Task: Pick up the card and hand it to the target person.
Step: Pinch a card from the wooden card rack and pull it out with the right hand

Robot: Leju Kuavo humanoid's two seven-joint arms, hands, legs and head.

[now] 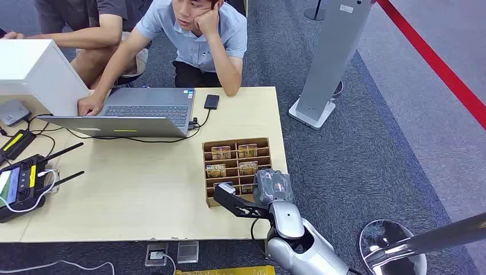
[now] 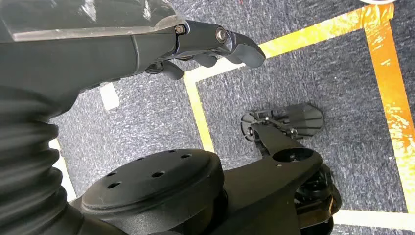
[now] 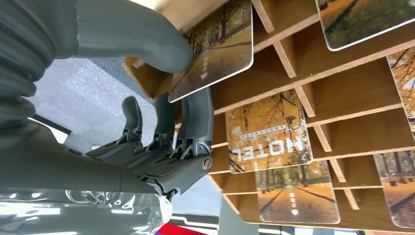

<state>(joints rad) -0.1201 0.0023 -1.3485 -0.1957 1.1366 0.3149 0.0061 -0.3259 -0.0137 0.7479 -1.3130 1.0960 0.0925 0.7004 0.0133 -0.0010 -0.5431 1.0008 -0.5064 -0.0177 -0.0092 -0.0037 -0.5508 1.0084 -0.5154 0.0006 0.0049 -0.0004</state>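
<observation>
A wooden card rack (image 1: 207, 172) stands on the table's right part, with several autumn-picture cards (image 1: 247, 150) in its slots. My right hand (image 1: 272, 186) is at the rack's near right corner. In the right wrist view its thumb (image 3: 137, 44) lies on top of one card (image 3: 220, 54) and its fingers (image 3: 195, 117) sit under it, so the card is pinched at the rack's edge. A card marked HOTEL (image 3: 269, 132) lies in a neighbouring slot. A person (image 1: 200, 40) in a light blue shirt sits behind the table, one hand on the laptop. My left hand (image 2: 210, 44) hangs over the floor, holding nothing.
An open laptop (image 1: 137, 112) and a small black box cabled to it lie at the table's far side. A remote controller (image 1: 23, 183) and a white box (image 1: 34, 69) are on the left. A grey stand (image 1: 329, 63) and a metal post base (image 1: 390, 246) are on the carpet to the right.
</observation>
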